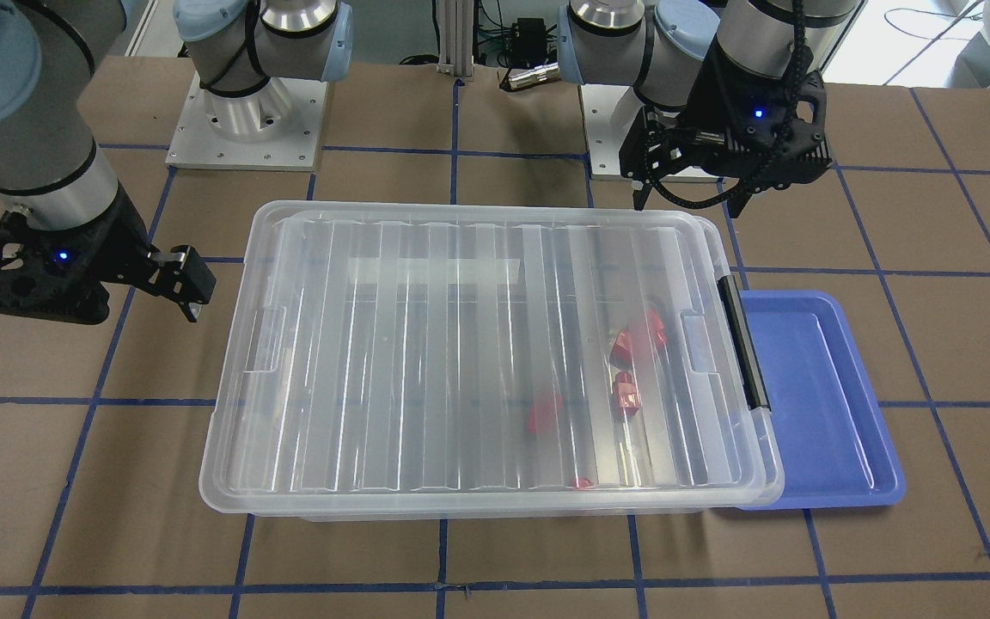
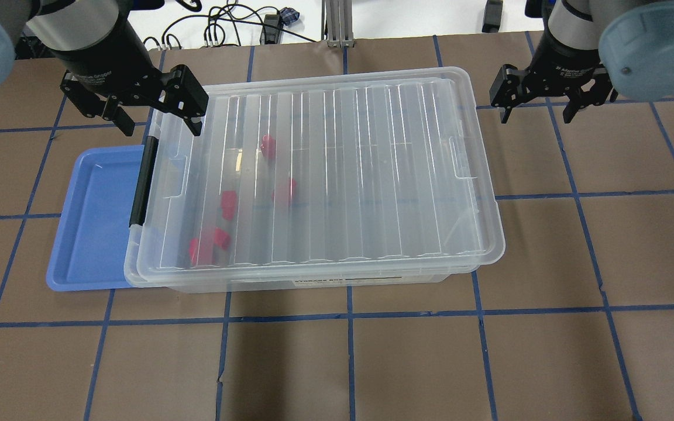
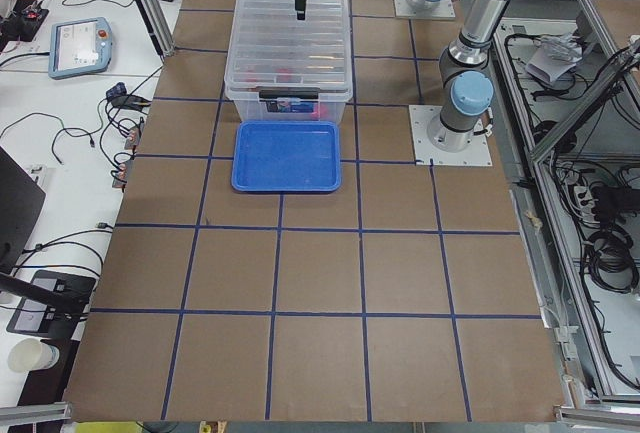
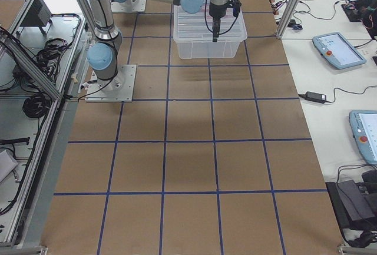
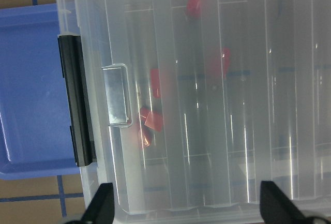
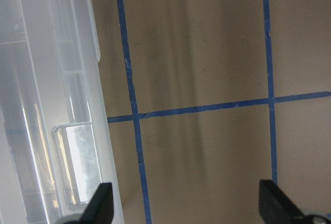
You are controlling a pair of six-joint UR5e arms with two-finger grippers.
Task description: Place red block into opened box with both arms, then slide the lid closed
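Under lid: red blocks blurred | left end effector spread | right end effector spread

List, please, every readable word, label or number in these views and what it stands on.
"Adaptive Gripper", as far as it can be read: white print on the black body of the right gripper.
White print on the left gripper: too blurred to read.
Dark strip label on the long wall of the large clear plastic box: too small.
Label on its end above the blue plastic tray: too small.
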